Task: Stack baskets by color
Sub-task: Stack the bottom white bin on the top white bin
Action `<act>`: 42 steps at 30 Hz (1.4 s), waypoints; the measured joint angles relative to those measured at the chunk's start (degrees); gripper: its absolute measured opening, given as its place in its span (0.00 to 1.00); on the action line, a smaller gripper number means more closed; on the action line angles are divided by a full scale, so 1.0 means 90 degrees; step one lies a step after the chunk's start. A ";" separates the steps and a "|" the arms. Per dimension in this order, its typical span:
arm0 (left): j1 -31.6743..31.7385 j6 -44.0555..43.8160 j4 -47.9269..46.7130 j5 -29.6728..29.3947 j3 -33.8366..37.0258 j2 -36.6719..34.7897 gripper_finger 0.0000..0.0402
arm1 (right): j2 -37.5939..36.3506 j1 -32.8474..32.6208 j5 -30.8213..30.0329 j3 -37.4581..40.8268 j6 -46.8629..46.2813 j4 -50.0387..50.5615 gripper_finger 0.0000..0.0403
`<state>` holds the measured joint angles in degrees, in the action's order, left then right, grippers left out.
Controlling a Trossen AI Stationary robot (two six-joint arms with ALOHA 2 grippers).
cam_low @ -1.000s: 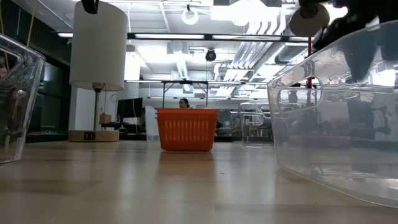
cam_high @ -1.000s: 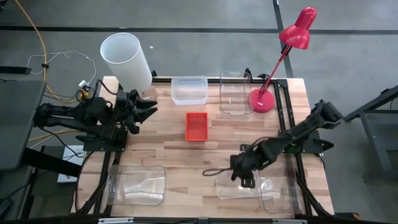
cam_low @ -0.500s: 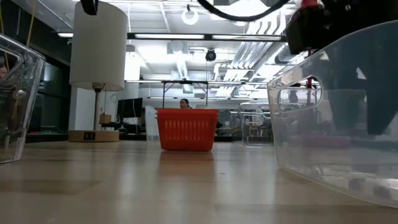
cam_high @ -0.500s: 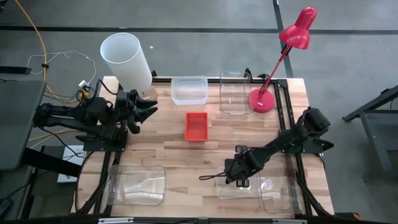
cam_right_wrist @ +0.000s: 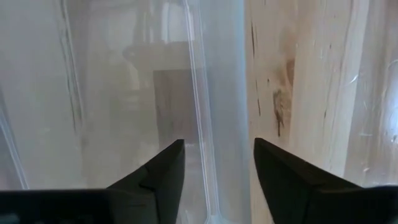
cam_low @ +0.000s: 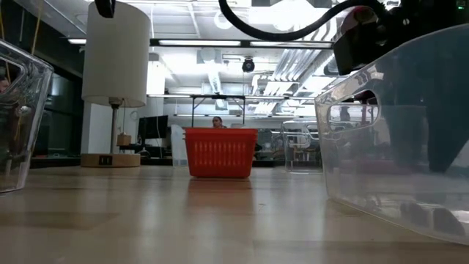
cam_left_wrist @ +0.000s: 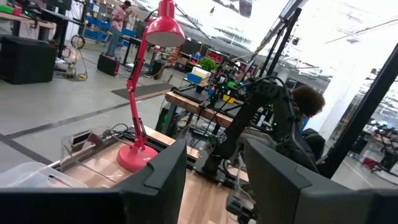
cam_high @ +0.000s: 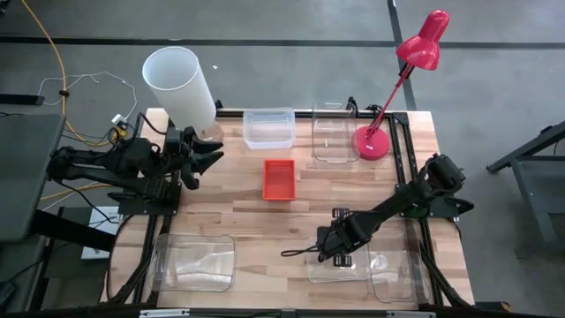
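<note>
**Right end effector straddling a clear bin wall at the near edge of the desk**

The right end effector (cam_high: 334, 252) is reaching down at the near right part of the wooden desk (cam_high: 238, 221), over the rim of a shallow clear bin (cam_high: 340, 267). In the right wrist view its two dark fingers (cam_right_wrist: 163, 171) are standing apart, one on each side of the bin's thin upright wall (cam_right_wrist: 202, 124); the jaws are spread and not pressing on the plastic, so nothing is being grasped. A larger clear bin (cam_high: 397, 274) is sitting just beside the shallow one, toward the right edge.

The left end effector (cam_high: 207, 155) is waiting at the far left of the desk, near the white cylinder lamp shade (cam_high: 179, 84). Its fingers (cam_left_wrist: 161, 180) are showing a gap between them in the left wrist view, released and empty.

An orange basket (cam_high: 278, 178) is sitting alone near the middle of the desk, well apart from both arms. In the low view it is standing upright (cam_low: 220, 152) on the wood.

Other clear bins: one frosted-looking bin (cam_high: 268, 128) at the far edge, a clear one (cam_high: 333, 132) just beside it on the right, and a large one (cam_high: 194, 262) at the near left corner.

The red desk lamp (cam_high: 402, 79) is standing at the far right corner, its base beside the far clear bin.
</note>
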<state>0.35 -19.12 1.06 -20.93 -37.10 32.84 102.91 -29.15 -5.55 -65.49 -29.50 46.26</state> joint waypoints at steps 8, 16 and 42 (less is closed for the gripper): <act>0.0001 0.0079 -0.0002 -0.0105 0.0000 0.0000 0.37 | -0.0019 0.0034 0.0203 0.0000 0.0116 -0.0036 0.06; -0.0001 0.0114 0.0000 -0.0199 0.0000 0.0000 0.37 | -0.0868 0.0751 0.0371 0.0005 0.0581 -0.0164 0.01; 0.0001 0.0646 0.1110 0.0279 -0.0010 -0.0199 0.37 | 0.0299 0.4929 -0.2409 -0.5942 0.6017 0.0674 0.00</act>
<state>0.36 -13.30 11.05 -18.41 -37.19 31.05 105.61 15.22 -27.24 -118.97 24.66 52.33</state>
